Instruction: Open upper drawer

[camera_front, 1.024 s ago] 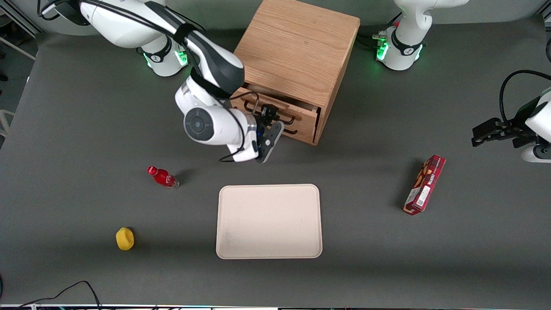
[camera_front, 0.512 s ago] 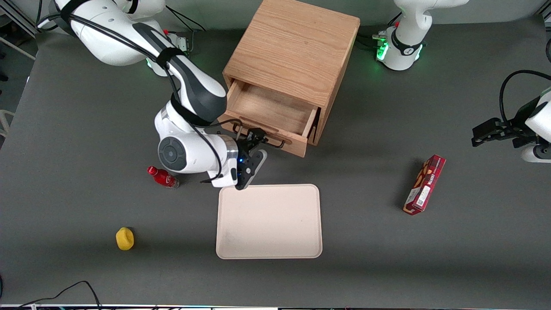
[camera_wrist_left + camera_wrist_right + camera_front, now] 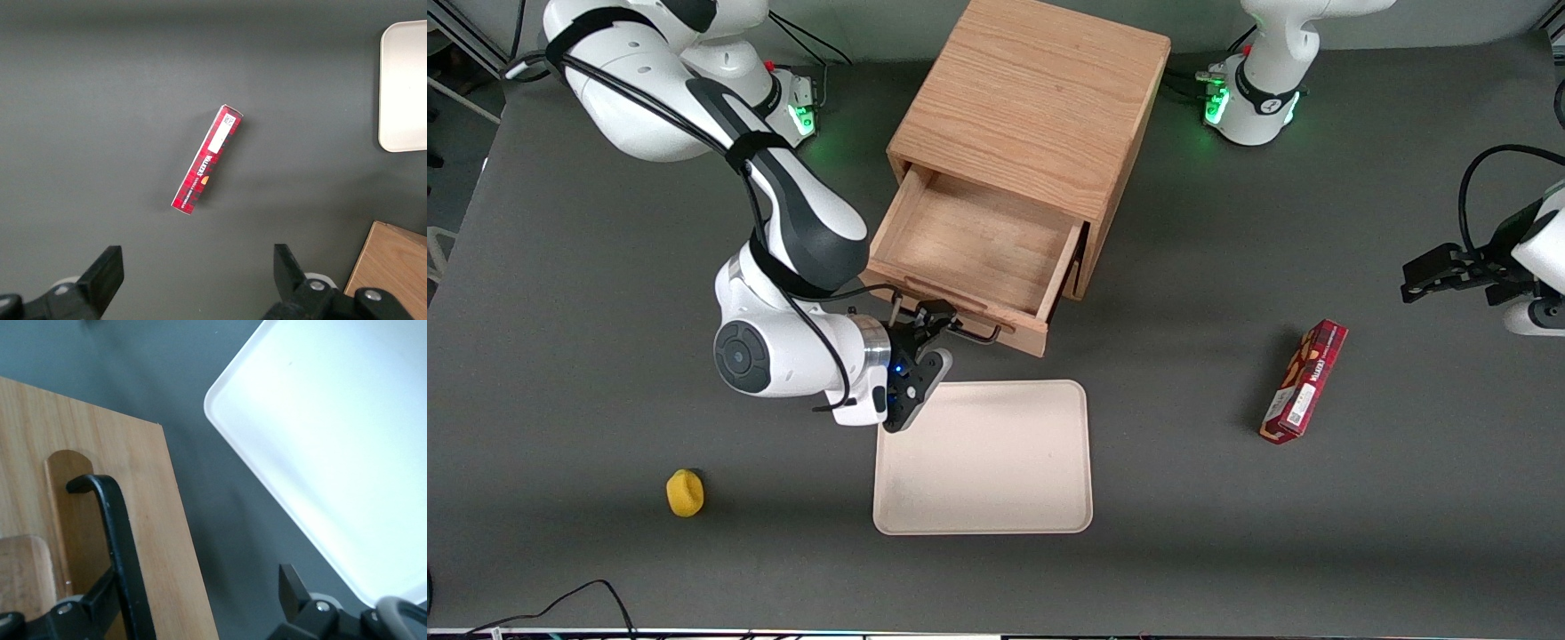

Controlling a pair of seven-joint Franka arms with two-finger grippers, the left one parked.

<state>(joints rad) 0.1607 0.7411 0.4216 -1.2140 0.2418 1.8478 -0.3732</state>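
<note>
- The oak cabinet (image 3: pixel 1040 98) is shown in the upper middle of the front view, standing on the dark table (image 3: pixel 1227 533).
- The upper drawer (image 3: pixel 974 244) is seen drawn well out of the cabinet toward the front camera, in the middle of the frame. Its bare wooden floor is exposed, and nothing is seen lying in it.
- The black wire handle (image 3: pixel 974 331) is carried on the drawer's front panel, at the edge nearest the camera.
- The gripper (image 3: pixel 925 322) is placed at the handle's end toward the working arm, just above the cream tray (image 3: pixel 983 458).
- In the right wrist view the fingers are seen spread wide. The handle bar is set between them, close against one finger (image 3: pixel 80 610) and well apart from the other. No clamping on the bar is shown.
- The tray lies in the lower middle of the frame, just nearer the camera than the drawer front.
- A yellow object (image 3: pixel 685 493) lies toward the working arm's end of the table.
- A red box (image 3: pixel 1303 382) lies toward the parked arm's end.
</note>
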